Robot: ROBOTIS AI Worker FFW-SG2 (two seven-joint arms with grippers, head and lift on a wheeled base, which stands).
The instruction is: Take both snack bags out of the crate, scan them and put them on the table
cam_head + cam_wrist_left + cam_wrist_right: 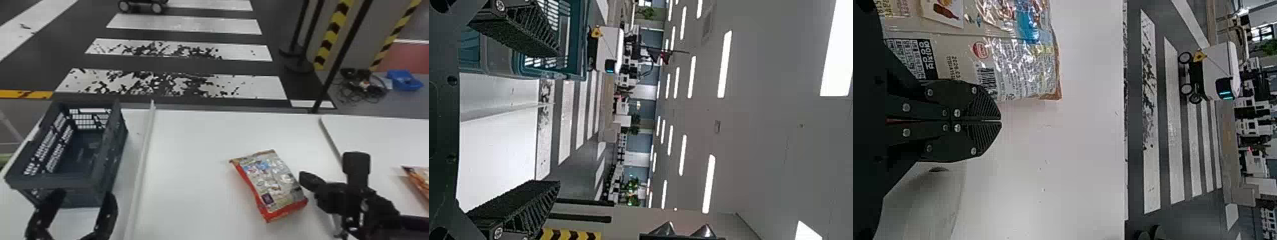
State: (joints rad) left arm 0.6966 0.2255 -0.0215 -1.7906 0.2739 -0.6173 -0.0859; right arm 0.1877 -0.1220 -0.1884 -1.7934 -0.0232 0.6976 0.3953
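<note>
One bag (271,183) lies flat in front of me on the tabletop (191,143), well in from the far edge. Its printed silver-grey panel faces up, edged in red; the plastic is creased and shiny, and it lies skewed, its far end turned toward my left. The other bag (420,180), orange and red with a pale strip, lies farther to my right, partly cut off from my sight. On my left the dark blue-grey crate (111,153) stands upright, open-topped and slotted, by the tabletop's far left corner.
</note>
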